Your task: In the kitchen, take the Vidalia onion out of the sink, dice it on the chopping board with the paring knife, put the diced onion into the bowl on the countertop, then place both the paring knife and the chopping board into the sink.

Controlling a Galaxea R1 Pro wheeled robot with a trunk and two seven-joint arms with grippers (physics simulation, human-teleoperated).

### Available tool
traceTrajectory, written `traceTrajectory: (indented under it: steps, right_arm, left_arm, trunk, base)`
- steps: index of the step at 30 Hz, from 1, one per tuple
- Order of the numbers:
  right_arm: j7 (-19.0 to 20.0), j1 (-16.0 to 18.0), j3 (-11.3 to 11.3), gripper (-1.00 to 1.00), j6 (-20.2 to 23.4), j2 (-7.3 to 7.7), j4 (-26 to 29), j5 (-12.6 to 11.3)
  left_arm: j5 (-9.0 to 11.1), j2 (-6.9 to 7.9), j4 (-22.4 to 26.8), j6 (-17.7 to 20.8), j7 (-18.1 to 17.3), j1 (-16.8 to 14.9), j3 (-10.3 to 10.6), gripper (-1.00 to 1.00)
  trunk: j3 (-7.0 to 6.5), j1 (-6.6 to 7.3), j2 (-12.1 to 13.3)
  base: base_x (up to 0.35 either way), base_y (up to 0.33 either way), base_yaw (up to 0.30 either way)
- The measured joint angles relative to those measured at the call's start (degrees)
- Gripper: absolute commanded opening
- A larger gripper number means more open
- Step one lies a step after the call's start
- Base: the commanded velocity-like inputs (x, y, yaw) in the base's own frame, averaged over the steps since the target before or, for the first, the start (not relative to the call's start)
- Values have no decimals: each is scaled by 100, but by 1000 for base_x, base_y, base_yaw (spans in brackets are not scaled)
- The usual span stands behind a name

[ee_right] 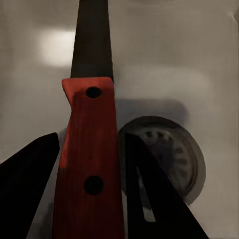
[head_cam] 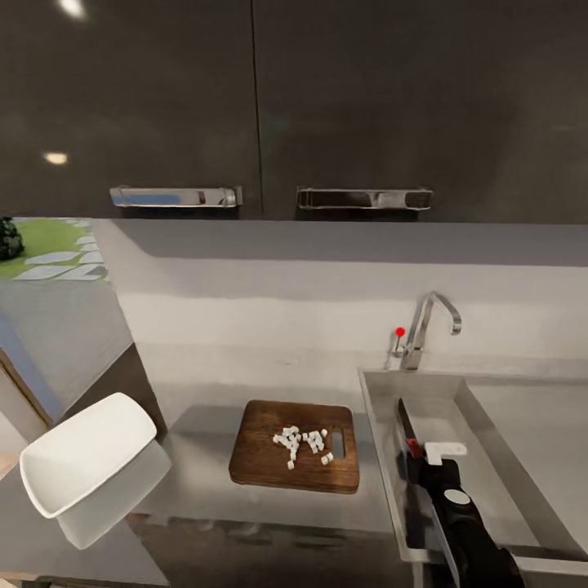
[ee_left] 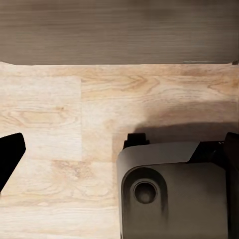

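The dark brown chopping board (head_cam: 261,457) lies on the grey countertop (head_cam: 204,490), with several small white onion dice (head_cam: 300,441) on its right half. The white bowl (head_cam: 86,461) sits at the counter's left end and holds nothing, its reflection under it. Over the left part of the sink (head_cam: 384,416), my right gripper (head_cam: 416,459) is shut on the paring knife (head_cam: 406,426), blade pointing toward the tap. In the right wrist view the orange-red handle (ee_right: 89,164) sits between the black fingers (ee_right: 30,169), above the round drain (ee_right: 167,159). My left gripper (ee_left: 124,137) hangs open over wooden floor.
The chrome tap (head_cam: 429,327) with its red knob (head_cam: 399,331) stands behind the sink, and the drainboard (head_cam: 531,441) runs to the right. Dark wall cabinets (head_cam: 245,98) hang above. My own grey base (ee_left: 169,194) shows below the left gripper.
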State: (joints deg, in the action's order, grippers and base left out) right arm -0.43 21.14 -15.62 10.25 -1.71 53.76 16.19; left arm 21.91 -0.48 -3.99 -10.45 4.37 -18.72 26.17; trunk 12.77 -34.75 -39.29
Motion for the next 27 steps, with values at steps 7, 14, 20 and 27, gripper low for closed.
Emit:
traceTrajectory:
  steps: [7, 14, 20, 27]
  right_arm:
    - [2, 0, -27, -100, -192, 31, -542, 6]
    - [-1, 2, -112, -100, -395, 34, -802, -73]
    - [-2, 2, -173, -100, -447, 34, -826, -146]
    - [-8, 2, -188, 100, -468, 36, -868, -153]
  left_arm:
    - [1, 0, 0, 0, 0, 0, 0, 100]
    - [-1, 0, -1, 0, -1, 0, 0, 100]
    - [-1, 0, -1, 0, -1, 0, 0, 100]
    - [1, 0, 1, 0, 0, 1, 0, 100]
  trunk:
    - [0, -2, 1]
    - [-1, -1, -1]
    - [-1, -1, -1]
    - [-1, -1, -1]
  base:
    - [19, 0, 0]
    - [0, 0, 0]
    - [0, 0, 0]
    - [0, 0, 0]
